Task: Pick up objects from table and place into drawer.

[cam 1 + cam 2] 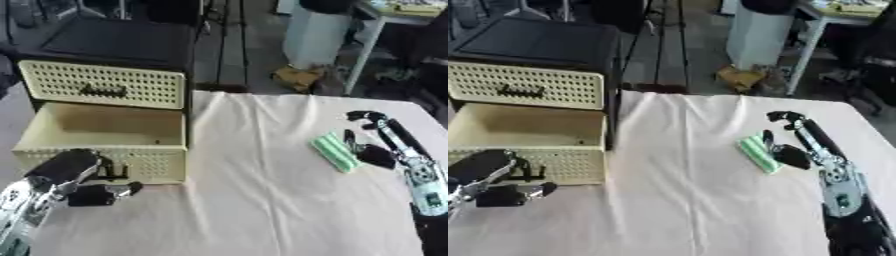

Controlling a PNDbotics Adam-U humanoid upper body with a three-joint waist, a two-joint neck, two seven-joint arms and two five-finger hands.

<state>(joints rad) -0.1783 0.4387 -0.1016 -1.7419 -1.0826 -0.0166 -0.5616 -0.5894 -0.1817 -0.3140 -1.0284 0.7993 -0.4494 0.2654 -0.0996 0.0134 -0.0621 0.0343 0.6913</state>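
The green object (334, 152), a flat, ribbed, oblong piece, lies on the cream tablecloth (262, 200) just to the left of my right hand (372, 150), well below my fingertips. My right hand is raised above the cloth with its fingers relaxed and spread, one reaching up and away from the rest, and it holds nothing; my thumb and shorter fingers point toward the green piece. My right arm runs back from there toward the lower right corner.

Well across the cloth to the left stands the drawer unit (105, 125), cream with perforated fronts and a dark frame. Its lower drawer (101, 137) is pulled out and open toward me, while the upper drawer (103, 84) is shut. My left hand (96, 192) sits right at the front of the open drawer, near its dark handle (114, 172). Its fingers are curled inward, and I cannot tell whether they touch the handle.
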